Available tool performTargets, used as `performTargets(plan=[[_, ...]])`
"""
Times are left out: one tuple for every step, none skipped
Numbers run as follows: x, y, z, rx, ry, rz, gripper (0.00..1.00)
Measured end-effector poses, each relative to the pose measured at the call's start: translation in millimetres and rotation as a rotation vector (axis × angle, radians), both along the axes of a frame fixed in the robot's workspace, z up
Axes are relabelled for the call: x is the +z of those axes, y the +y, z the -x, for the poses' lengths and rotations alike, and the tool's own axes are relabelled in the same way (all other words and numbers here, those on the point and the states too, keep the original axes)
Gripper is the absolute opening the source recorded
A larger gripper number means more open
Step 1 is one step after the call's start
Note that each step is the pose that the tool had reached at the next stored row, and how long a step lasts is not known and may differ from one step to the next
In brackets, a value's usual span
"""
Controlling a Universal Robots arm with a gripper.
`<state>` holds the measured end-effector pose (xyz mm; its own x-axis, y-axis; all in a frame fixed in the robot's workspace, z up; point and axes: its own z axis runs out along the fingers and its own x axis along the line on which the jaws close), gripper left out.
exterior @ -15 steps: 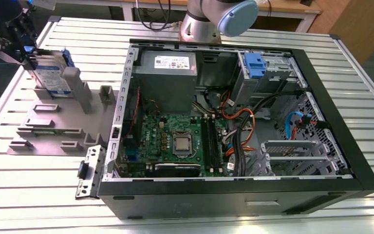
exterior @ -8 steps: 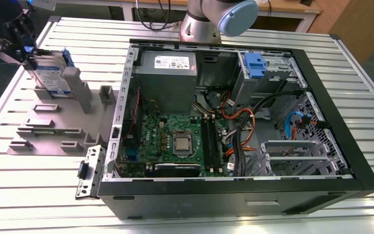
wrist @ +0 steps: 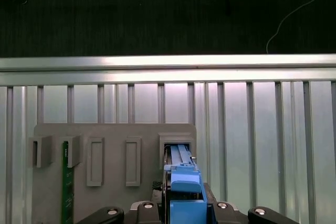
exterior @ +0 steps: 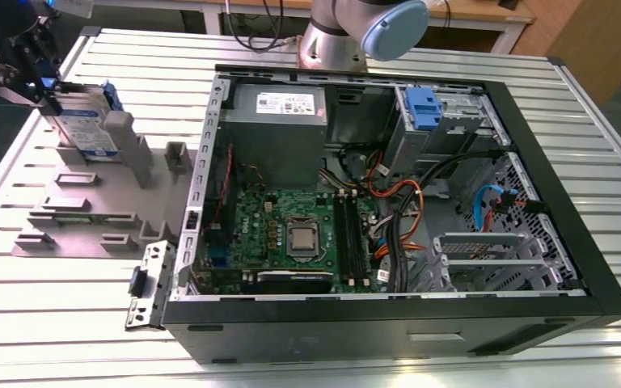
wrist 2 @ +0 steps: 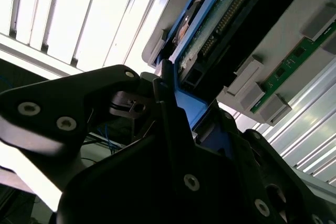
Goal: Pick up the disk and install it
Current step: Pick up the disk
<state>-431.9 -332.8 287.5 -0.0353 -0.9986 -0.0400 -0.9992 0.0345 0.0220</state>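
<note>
Exterior view is showing the gripper (exterior: 36, 81) hanging above the far end of the grey holder block (exterior: 84, 218), at the exterior view's left, well apart from the open computer case (exterior: 569, 267). The disk (exterior: 82, 121) is standing on edge in a slot of that block, leaning a little. Its upper end is reaching up into the gripper.

In the second wrist view the black fingers (wrist 2: 167, 90) are sitting narrow on either side of the blue carrier frame and pressing against its end, so the gripper is clamping the disk (wrist 2: 215, 24). In the first wrist view the disk (wrist: 185, 192) is running straight out from between the fingers into the block's slot. A green memory module (wrist: 65, 182) is standing in another slot of the block, and the slatted metal table (wrist: 262, 129) is lying beyond.
</note>
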Motion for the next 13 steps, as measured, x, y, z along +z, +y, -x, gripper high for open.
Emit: performTargets(plan=[[0.0, 0.0, 0.0, 0.000, 0.0000, 0.0000, 0.36], [0.0, 0.0, 0.0, 0.000, 0.0000, 0.0000, 0.36], [0.0, 0.0, 0.0, 0.000, 0.0000, 0.0000, 0.36], [0.0, 0.0, 0.0, 0.000, 0.0000, 0.0000, 0.36], [0.0, 0.0, 0.0, 0.000, 0.0000, 0.0000, 0.36], [0.0, 0.0, 0.0, 0.000, 0.0000, 0.0000, 0.36], [-0.1, 0.0, 0.0, 0.000, 0.0000, 0.0000, 0.36], [-0.1, 0.0, 0.0, 0.000, 0.0000, 0.0000, 0.36], [0.0, 0.0, 0.0, 0.000, -0.0001, -0.0001, 0.36], [0.2, 0.0, 0.0, 0.000, -0.0003, -0.0001, 0.36], [0.6, 0.0, 0.0, 0.000, -0.0003, -0.0002, 0.36], [1.3, 0.0, 0.0, 0.000, -0.0002, -0.0001, 0.36], [2.3, 0.0, 0.0, 0.000, 0.0000, 0.0000, 0.36]])
